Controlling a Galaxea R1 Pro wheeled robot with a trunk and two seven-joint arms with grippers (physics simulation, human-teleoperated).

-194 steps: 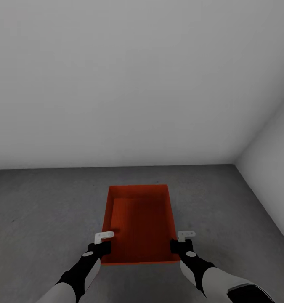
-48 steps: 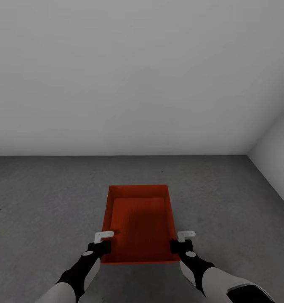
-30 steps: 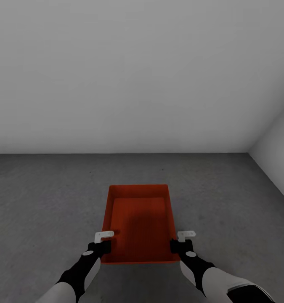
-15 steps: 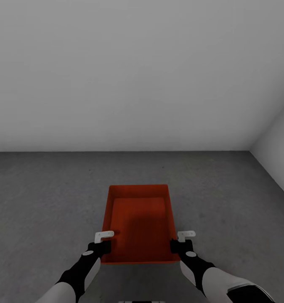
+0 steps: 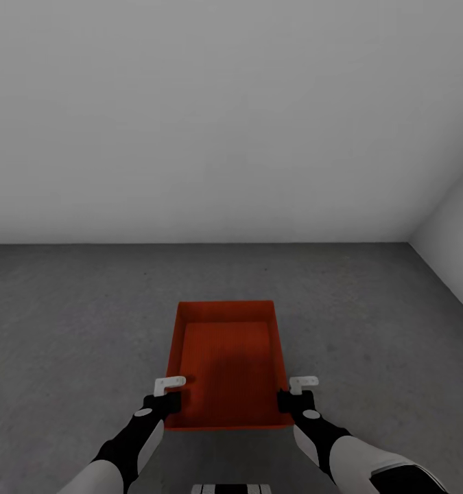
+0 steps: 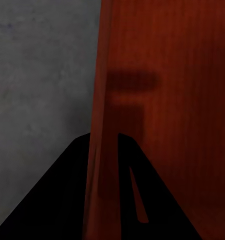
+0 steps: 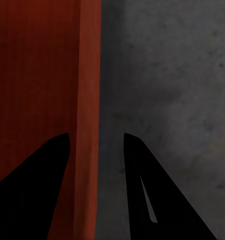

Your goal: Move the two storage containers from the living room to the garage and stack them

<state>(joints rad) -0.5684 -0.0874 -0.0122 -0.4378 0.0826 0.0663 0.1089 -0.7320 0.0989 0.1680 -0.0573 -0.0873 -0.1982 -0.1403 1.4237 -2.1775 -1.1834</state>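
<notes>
Container (image 5: 226,367) hangs between both grippers: left gripper (image 5: 168,396) clamped on its left wall, right gripper (image 5: 291,394) straddling its right wall, above the floor (image 5: 66,322).

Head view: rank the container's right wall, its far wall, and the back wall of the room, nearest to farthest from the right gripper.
1. Container's right wall, between the right gripper's jaws.
2. Container's far wall, ahead of both grippers.
3. Back wall, beyond the floor.
</notes>
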